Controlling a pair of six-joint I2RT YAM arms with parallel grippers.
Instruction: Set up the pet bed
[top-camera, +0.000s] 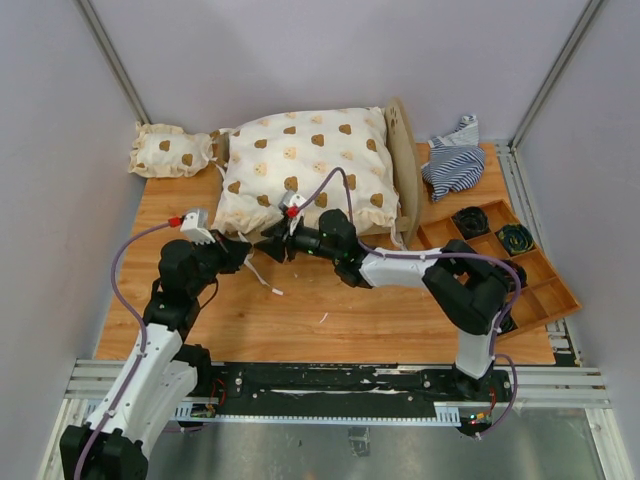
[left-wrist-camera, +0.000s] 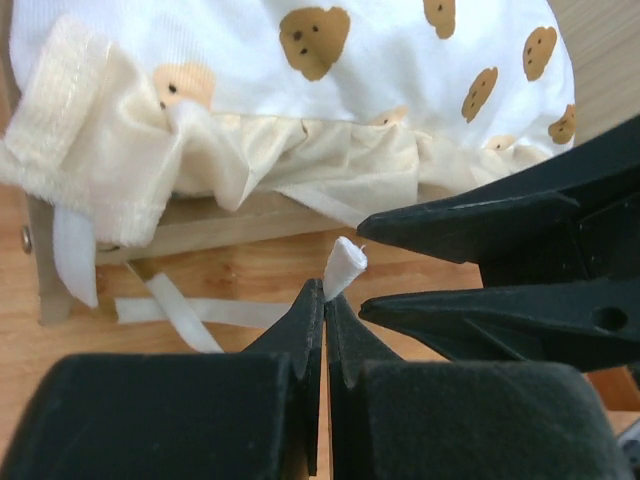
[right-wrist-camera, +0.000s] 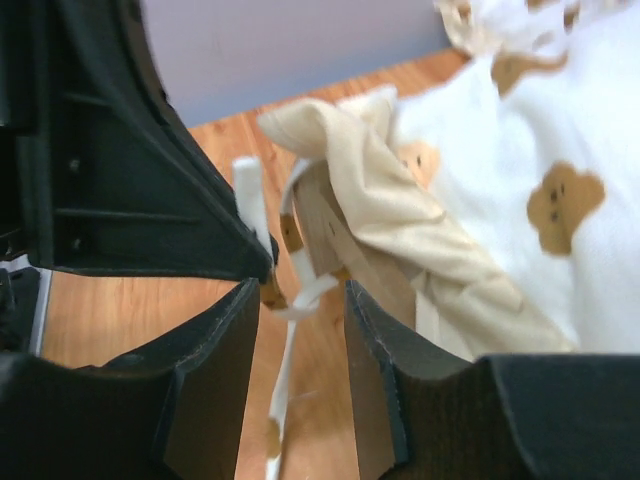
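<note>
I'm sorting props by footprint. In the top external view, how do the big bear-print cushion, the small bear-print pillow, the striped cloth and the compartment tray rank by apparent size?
1. big bear-print cushion
2. compartment tray
3. small bear-print pillow and striped cloth: too alike to rank

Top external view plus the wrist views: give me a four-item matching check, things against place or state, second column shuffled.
Things:
1. left gripper
2. right gripper
3. small pillow
4. striped cloth

Place or state:
A. back right
B. open
C. back left
D. shut on the white tie

Pairs: 1-D, 2-B, 3-C, 4-A.
</note>
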